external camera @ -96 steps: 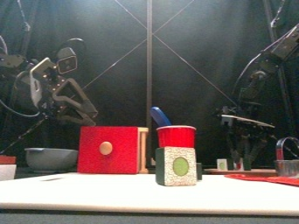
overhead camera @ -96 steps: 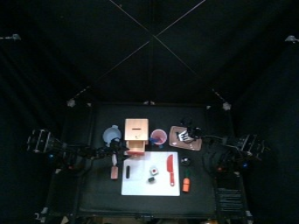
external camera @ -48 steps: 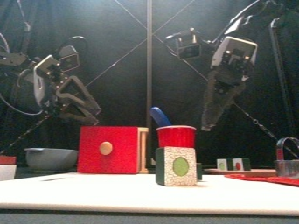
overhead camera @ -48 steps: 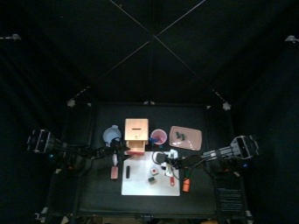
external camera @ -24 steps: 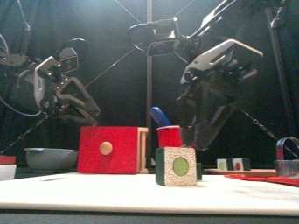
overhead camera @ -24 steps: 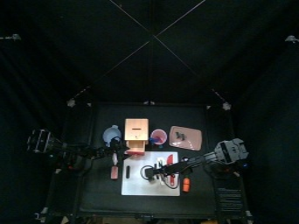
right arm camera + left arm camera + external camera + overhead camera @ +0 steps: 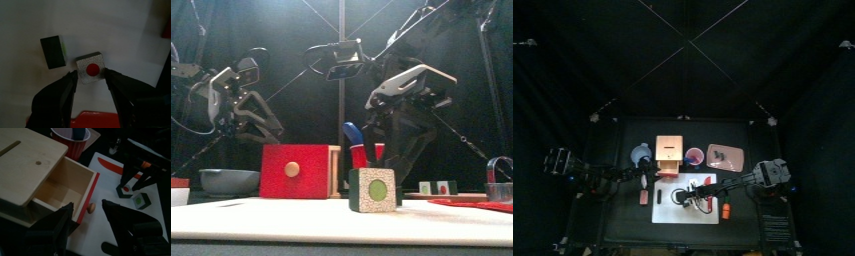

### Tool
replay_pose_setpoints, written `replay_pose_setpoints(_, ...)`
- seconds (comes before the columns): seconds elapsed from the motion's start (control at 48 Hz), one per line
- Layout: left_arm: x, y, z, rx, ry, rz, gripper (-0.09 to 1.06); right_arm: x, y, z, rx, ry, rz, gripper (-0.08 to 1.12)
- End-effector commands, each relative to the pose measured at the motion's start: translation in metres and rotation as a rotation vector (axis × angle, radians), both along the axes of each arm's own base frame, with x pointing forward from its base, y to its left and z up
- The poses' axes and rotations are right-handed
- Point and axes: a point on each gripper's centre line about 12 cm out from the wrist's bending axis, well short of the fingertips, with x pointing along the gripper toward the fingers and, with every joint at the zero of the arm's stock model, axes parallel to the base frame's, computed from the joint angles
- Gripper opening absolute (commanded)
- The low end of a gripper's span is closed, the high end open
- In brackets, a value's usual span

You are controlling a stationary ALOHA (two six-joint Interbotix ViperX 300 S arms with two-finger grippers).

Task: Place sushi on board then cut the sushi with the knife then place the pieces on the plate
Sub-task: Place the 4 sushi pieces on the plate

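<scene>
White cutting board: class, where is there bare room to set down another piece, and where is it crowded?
Bare: the white cutting board's left strip, in front of the wooden box, and its front left corner, well left of the red knife. Crowded: the middle, where the right gripper hangs open over the sushi pieces.

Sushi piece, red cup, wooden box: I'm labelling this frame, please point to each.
Sushi piece (image 7: 374, 190), front view, its green centre.
Red cup (image 7: 366, 156), front view, its side wall.
Wooden box (image 7: 30, 163), left wrist view, its top.
</scene>
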Motion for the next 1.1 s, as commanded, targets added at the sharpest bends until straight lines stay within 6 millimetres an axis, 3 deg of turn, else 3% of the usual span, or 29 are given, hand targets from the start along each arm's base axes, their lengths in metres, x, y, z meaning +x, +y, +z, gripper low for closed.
replay_pose_setpoints(0.021,0.003,0.001,0.004,-0.001,-0.018,0.006,0.86,0.008,-0.006,0.007,0.000,-0.026,-0.009,0.83)
replay_pose_setpoints(0.312,0.001,0.001,0.003,-0.005,-0.014,0.011,0.86,0.009,-0.007,-0.005,-0.001,0.017,-0.024,0.82)
replay_pose_setpoints(0.5,0.001,0.001,0.002,-0.004,-0.012,0.011,0.86,0.006,-0.008,0.001,0.033,0.012,-0.065,0.81)
replay_pose_setpoints(0.708,0.001,0.001,0.002,-0.005,-0.012,0.009,0.86,-0.005,-0.016,0.014,0.095,0.000,-0.140,0.67)
replay_pose_setpoints(0.917,0.001,0.000,0.003,-0.005,-0.014,0.008,0.86,-0.047,-0.046,0.040,0.165,-0.032,-0.323,0.56)
replay_pose_setpoints(1.104,0.001,-0.001,0.002,-0.003,-0.010,0.003,0.86,-0.116,-0.088,0.067,0.188,-0.079,-0.571,0.56)
